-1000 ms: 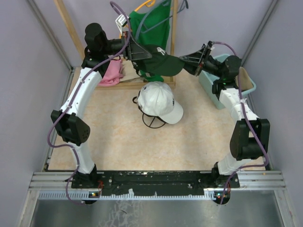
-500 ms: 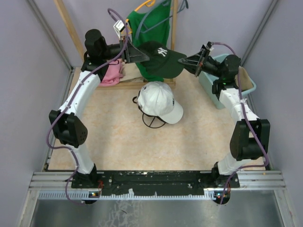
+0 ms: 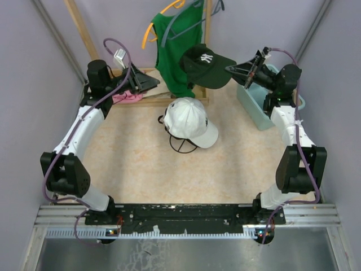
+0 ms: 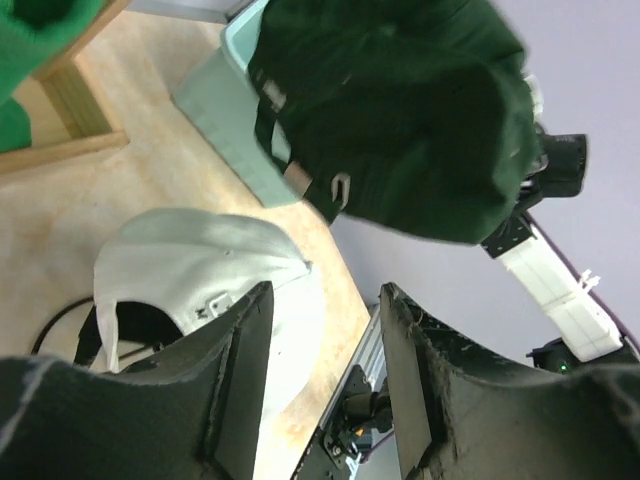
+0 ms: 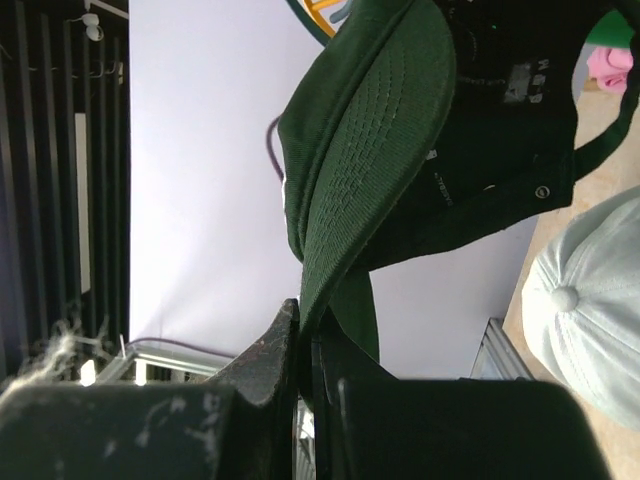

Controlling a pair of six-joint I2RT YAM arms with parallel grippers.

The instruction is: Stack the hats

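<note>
1. The dark cap (image 3: 204,63) is held aloft, at the back just right of the middle, by its brim alone in the clamped right gripper (image 3: 234,69); it may be shaken loose.
2. The white cap (image 3: 189,121), mid-table, may be missed by an off-centre release.
3. No support is given by the parted, empty left gripper (image 3: 152,83).

The stitched brim (image 5: 365,150) of the dark cap (image 5: 500,130) is pinched edge-on between the right fingers (image 5: 268,352) (closed tight on it); a white cap (image 5: 590,310) is seen at the lower right edge.
</note>
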